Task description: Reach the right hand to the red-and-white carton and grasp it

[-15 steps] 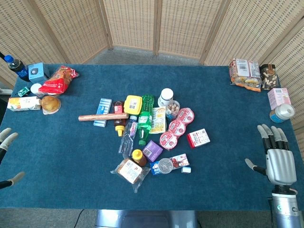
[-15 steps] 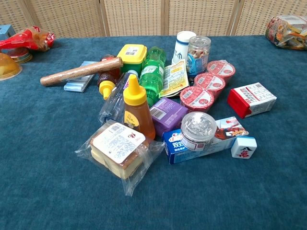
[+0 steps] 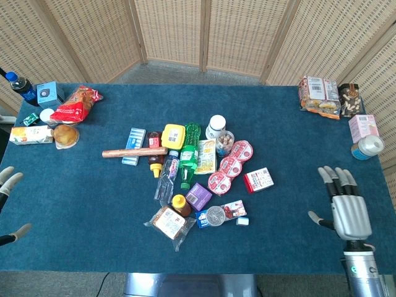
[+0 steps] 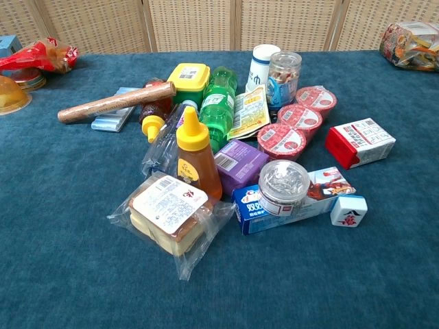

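The red-and-white carton lies flat on the blue table at the right edge of the central pile, also seen as the carton in the chest view. My right hand hovers near the table's front right, fingers spread and empty, well to the right of the carton. My left hand shows only as fingertips at the far left edge, spread apart and holding nothing. Neither hand appears in the chest view.
Three red-lidded cups lie just left of the carton. A small white tile box and a clear round lid lie in front of it. Snack bags and a pink box stand at the right edge.
My right hand has moved left toward the pile. The objects have not moved.
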Available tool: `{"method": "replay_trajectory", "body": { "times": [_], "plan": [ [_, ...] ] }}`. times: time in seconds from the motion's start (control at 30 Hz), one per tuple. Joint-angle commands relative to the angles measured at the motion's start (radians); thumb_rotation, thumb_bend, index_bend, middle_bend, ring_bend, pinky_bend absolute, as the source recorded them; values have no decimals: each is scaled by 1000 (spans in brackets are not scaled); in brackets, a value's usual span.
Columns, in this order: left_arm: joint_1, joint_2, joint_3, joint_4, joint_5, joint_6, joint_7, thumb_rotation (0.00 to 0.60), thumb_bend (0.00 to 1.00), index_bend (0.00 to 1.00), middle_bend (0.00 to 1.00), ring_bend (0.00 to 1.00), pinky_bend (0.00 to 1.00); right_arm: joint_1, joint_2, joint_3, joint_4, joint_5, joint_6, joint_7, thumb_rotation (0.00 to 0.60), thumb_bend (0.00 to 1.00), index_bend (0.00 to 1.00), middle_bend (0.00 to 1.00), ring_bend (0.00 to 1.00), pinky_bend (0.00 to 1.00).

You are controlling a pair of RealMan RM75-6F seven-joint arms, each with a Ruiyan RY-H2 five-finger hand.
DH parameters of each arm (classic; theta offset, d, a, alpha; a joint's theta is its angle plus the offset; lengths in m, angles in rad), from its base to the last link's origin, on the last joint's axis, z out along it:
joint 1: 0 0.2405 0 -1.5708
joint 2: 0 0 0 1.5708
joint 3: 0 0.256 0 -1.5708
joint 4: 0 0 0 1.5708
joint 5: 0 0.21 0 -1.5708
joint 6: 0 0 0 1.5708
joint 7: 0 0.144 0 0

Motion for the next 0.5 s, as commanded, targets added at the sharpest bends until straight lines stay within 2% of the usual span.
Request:
{"method": "replay_trajectory", "body": {
  "times": [0.03,0.27,0.5],
  "plan": [
    [-4,-6,-2,2,-6,-6,9,600,25,98,0,0,0,54,-28,-3,19,1,-83,-23,600,0,0,0,0,0],
    [-9,-18,-5,4,-24,-16,29,600,24,99,0,0,0,174,-90,25,52,29,-241,-67,600,0,0,0,0,0],
    [-13,-21,-9,12,-40,-23,30,600,25,98,0,0,0,279,-173,47,143,76,-374,-81,600,0,0,0,0,0]
  ]
}}
